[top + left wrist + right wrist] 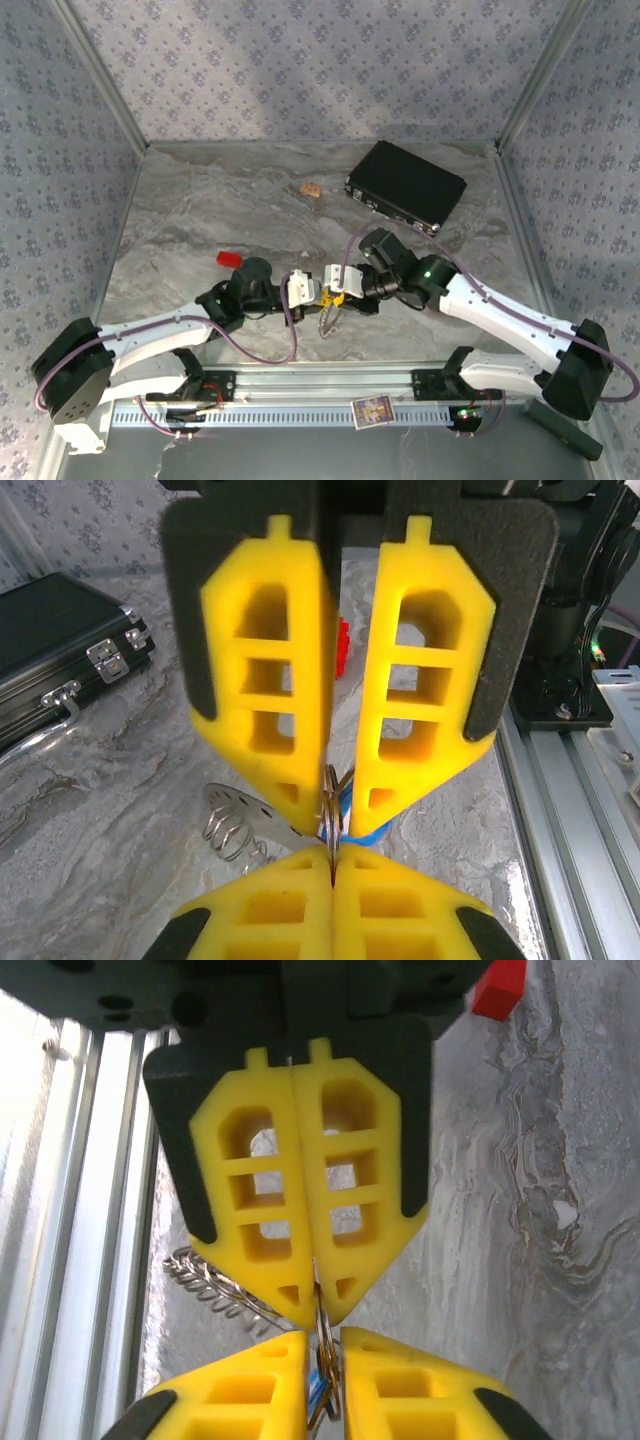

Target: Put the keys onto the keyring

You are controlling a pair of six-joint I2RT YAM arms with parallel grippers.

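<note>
**Left gripper (332, 865) clamps the keyring (329, 805); right gripper (322, 1336) stands slightly spread**

Left gripper's yellow fingers are pressed together at the bottom centre of the left wrist view, pinching the keyring's thin edge. Tip to tip above it, the right gripper's fingers stand a little apart. The ring's edge and a blue key (362, 830) lie in or just under that gap. I cannot tell whether either finger presses on them.

A silvery coil with a flat plate (232, 825) hangs at the lower left of the ring.

Counted:
- one keyring
- one blue key
- one coil
- one black case (405, 185), upper right of the top view
- one red block (229, 259), left of centre
- one small tan item (311, 188), upper centre
</note>
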